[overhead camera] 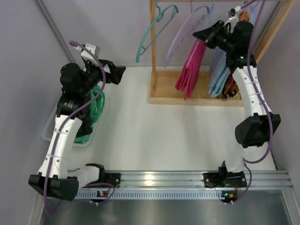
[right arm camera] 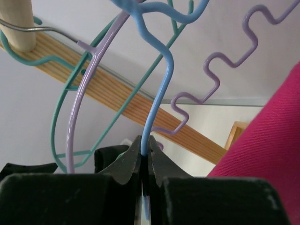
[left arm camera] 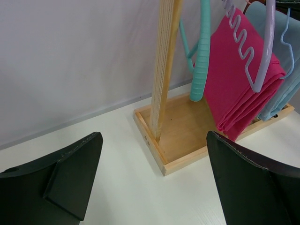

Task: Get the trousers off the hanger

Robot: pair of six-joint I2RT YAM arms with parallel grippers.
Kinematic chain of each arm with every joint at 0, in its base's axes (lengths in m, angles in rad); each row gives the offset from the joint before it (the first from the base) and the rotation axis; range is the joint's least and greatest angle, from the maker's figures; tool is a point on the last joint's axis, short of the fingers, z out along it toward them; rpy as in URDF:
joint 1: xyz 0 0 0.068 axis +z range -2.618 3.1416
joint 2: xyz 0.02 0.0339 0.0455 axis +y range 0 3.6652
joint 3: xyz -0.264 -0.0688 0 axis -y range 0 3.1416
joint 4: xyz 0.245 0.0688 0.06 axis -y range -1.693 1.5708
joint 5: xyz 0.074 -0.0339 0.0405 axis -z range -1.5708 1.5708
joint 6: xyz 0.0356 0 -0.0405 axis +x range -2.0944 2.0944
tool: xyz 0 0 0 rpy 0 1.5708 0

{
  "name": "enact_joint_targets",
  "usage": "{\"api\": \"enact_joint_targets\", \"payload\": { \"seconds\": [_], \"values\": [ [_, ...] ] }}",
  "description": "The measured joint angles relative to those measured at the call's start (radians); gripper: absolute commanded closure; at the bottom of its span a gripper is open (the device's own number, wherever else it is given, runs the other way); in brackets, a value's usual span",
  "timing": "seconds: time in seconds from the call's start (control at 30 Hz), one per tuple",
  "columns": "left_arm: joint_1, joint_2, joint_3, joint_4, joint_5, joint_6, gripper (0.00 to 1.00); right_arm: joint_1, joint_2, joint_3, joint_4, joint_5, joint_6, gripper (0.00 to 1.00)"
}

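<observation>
Trouble could come if the right gripper (right arm camera: pixel 144 157), squeezed tight on the thin blue hanger (right arm camera: pixel 158 89), tugs hard: the wire may slip out. Light blue trousers (overhead camera: pixel 218 75) hang on the rack (overhead camera: pixel 164 90), probably from another hanger. Left gripper (left arm camera: pixel 153 154) is spread wide.

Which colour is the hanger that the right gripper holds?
The hanger is light blue; right wrist view shows it best.

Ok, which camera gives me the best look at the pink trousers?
Left wrist: the pink trousers show nearly whole, hanging folded on the rack. Top external sees them smaller, from above; right wrist catches only one edge.
</observation>
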Motion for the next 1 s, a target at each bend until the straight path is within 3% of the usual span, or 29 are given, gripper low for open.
{"api": "enact_joint_targets", "payload": {
  "seconds": [0.33,0.73,1.0],
  "values": [
    [0.0,0.0,-0.006,0.005,0.004,0.007,0.02,-0.012,-0.005,-0.006,0.077,-0.119,0.192,1.0],
    [-0.002,-0.004,-0.027,0.022,0.002,0.011,0.01,-0.037,-0.023,-0.042,0.301,-0.229,0.475,1.0],
    [-0.012,-0.014,-0.056,0.043,0.062,0.138,0.01,-0.053,-0.173,-0.196,0.393,-0.263,0.544,1.0]
  ]
}}
